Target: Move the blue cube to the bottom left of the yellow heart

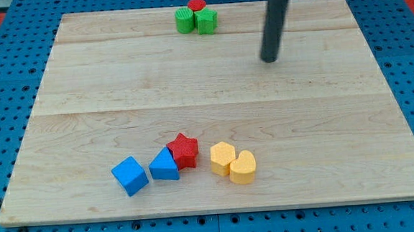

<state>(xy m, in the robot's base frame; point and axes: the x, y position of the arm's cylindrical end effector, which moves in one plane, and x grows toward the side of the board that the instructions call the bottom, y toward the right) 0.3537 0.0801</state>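
No pincer shows; your tip (269,59) sits well above the light, rigid blue cube (130,175); push its flat left face toward the yellow heart (243,167).

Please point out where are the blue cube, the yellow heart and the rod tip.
blue cube (130,175), camera view, on its top face.
yellow heart (242,166), camera view, on its top face.
my tip (269,59), camera view, the rod's very end.

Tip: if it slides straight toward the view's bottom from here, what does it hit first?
Probably nothing. My tip sits right of the yellow heart, the nearest block to that line. The path to the board's bottom edge looks free, though depth makes the margin uncertain.
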